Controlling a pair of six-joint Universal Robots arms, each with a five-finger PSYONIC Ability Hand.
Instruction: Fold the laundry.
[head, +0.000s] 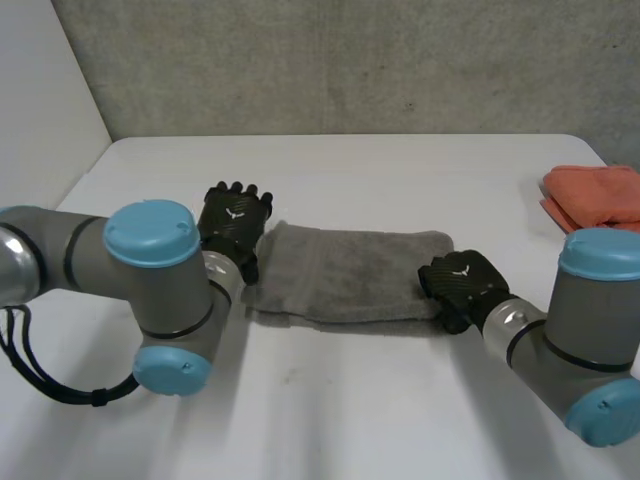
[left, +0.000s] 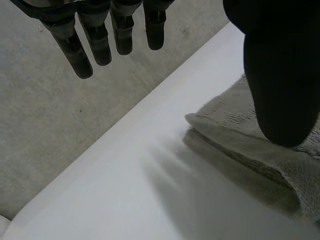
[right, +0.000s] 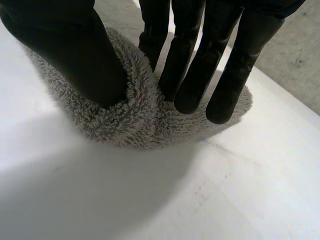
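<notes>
A grey towel (head: 350, 270) lies folded in a long strip across the middle of the white table (head: 400, 170). My left hand (head: 232, 215) is at its left end, open. Its straight fingers (left: 95, 40) hover over bare table past the end, and its thumb (left: 280, 75) hangs over the towel's corner (left: 240, 140). My right hand (head: 462, 282) is at the towel's right end. There its thumb (right: 75, 50) and fingers (right: 190, 60) pinch a bunched ridge of the fluffy towel (right: 135, 120) between them.
A folded orange cloth (head: 595, 195) lies at the table's right edge, beyond my right arm. A grey wall (head: 350, 60) runs behind the table's far edge. A pale wall stands on the left.
</notes>
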